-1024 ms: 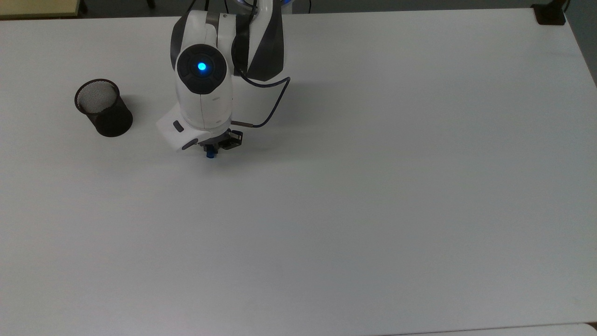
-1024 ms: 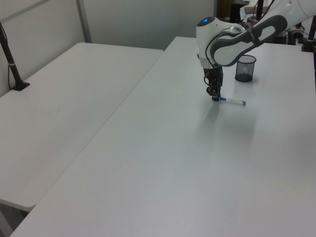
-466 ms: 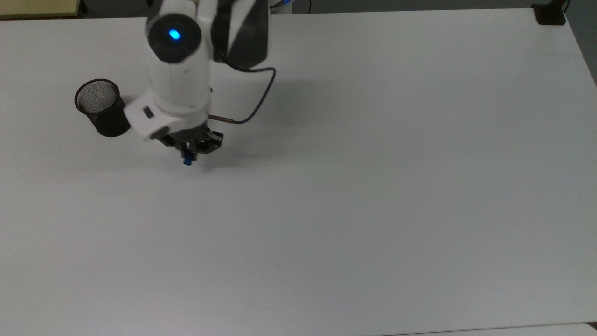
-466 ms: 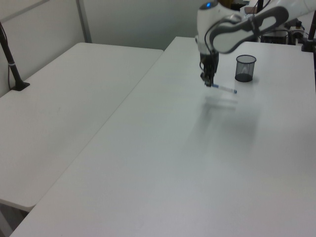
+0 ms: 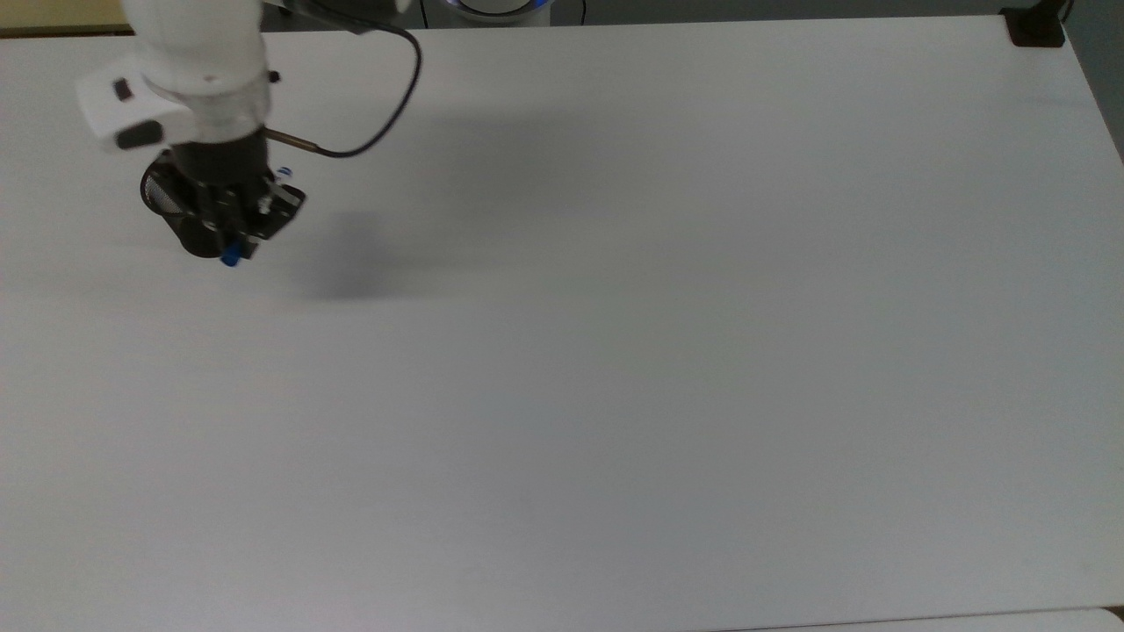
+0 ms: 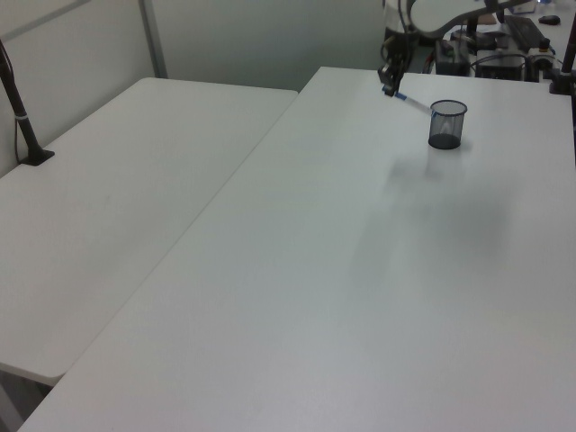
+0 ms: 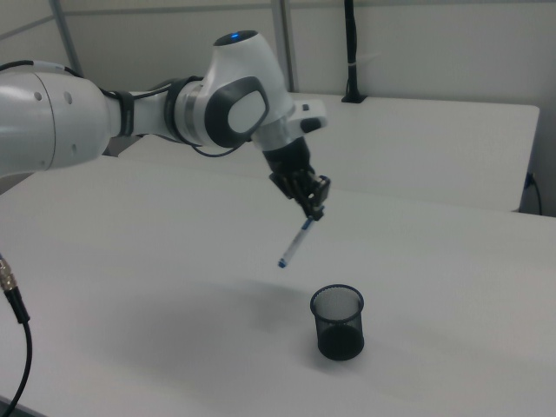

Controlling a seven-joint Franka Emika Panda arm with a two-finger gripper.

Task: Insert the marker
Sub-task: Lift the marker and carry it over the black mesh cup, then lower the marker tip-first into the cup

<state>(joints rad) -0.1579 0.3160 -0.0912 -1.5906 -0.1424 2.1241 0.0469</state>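
My gripper (image 7: pixel 314 208) is shut on the upper end of the marker (image 7: pixel 296 242), a slim white barrel with blue ends. The marker hangs tilted in the air, with its lower blue tip above and to the right view's left of the black mesh cup (image 7: pixel 337 322). In the left view the marker (image 6: pixel 410 102) slants down from the gripper (image 6: pixel 390 86) towards the rim of the cup (image 6: pixel 446 125). In the top view the gripper (image 5: pixel 235 239) covers most of the cup (image 5: pixel 167 204), and the marker's blue end (image 5: pixel 231 257) sticks out below it.
The cup stands upright near one end of a wide white table (image 5: pixel 615 351). A black cable (image 5: pixel 373 127) loops from the wrist. A black clamp (image 5: pixel 1036 26) sits at the top view's top right corner. A second white table (image 6: pixel 108 198) adjoins.
The gripper lifted the marker off the table and carried it to the top view's left and upward, from near the cup to beside and above it. The marker now hangs tilted instead of level.
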